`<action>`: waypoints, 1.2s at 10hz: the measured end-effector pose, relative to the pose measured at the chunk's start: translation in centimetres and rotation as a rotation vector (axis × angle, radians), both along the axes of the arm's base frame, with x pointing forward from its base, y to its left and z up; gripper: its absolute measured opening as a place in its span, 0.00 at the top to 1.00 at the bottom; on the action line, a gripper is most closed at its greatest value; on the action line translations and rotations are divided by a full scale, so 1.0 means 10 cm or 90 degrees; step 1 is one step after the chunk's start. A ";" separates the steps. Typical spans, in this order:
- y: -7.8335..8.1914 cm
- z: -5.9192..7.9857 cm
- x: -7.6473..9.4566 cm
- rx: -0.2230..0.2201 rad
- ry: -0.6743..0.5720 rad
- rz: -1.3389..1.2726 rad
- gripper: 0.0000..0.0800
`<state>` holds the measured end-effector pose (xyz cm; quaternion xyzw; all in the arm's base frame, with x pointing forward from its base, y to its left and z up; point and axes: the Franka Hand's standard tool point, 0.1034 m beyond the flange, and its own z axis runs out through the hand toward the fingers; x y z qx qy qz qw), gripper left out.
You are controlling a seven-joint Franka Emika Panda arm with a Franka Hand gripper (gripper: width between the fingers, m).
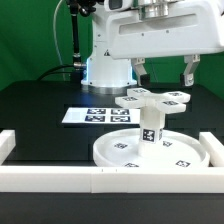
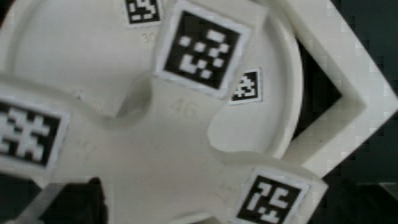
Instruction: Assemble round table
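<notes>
While the pincer hangs above, the table stands nearly whole against the front wall.

White rim (image 1: 100, 178): nearest, at six o'clock in the exterior view; a straight-walled fence with raised ends at either side, and the disc's edge touches or nearly touches it.

Round disc (image 1: 120, 150): lies flat on the black surface (image 1: 40, 110) just behind the rim, tags showing around its top face.

Leg (image 1: 150, 125): stands upright at the disc's centre, one tag facing the camera.

Cross-shaped foot piece (image 1: 152, 98): sits level on top of the leg, arms spread, tags up. The wrist view fills with it (image 2: 178, 110) from close above. Whether it is fully screwed home cannot be told.

Pincer (image 1: 162, 72): directly above the foot piece, fingers apart and holding nothing; one finger toward eleven o'clock of the foot, the other toward one o'clock.

Marker board (image 1: 95, 114): farther back, at ten o'clock of the disc, flat and apart from the kit.

Robot base: farthest, at twelve o'clock.

Step in hand, as I judge it: seating or tightening the foot on the leg.

Doing it well: come straight down, centre over the leg's axis, close evenly on opposite sides of the cross, and turn without side push, letting the rim brace the disc so that the leg stays upright.
</notes>
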<state>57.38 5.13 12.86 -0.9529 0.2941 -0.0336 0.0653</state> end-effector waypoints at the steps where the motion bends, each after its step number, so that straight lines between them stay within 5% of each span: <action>1: 0.00 -0.01 0.00 -0.008 -0.005 0.060 0.19; 8: -0.02 0.00 0.02 -0.050 -0.036 0.385 0.19; 12: 0.07 0.02 0.03 -0.115 -0.035 0.650 0.19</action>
